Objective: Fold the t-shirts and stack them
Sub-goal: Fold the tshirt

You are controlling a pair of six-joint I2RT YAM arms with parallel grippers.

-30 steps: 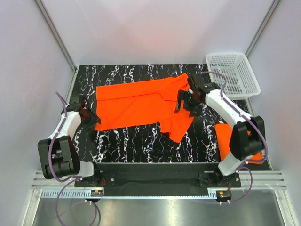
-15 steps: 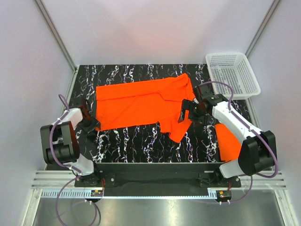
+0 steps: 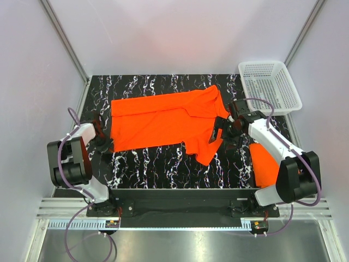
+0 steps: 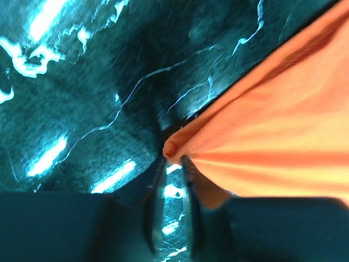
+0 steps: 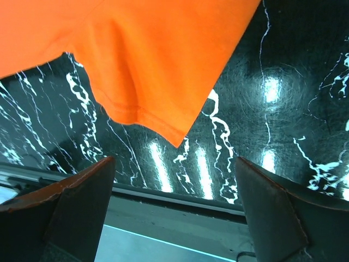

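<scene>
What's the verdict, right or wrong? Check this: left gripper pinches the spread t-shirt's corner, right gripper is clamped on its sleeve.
Wrong on one point. The right gripper is open, not clamped: the right wrist view shows it spread wide, the sleeve of the t-shirt lying free beyond it. The left gripper does pinch the corner.

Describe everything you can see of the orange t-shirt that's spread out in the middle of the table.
The spread-out t-shirt is plain bright orange, thin soft cloth with no print and stitched hems. It lies mostly flat across the black marbled table, lightly creased, with one short sleeve pointing toward the near right. The left gripper is shut on its near-left corner, where the cloth bunches into folds. The right gripper stands open by the sleeve, holding nothing.
</scene>
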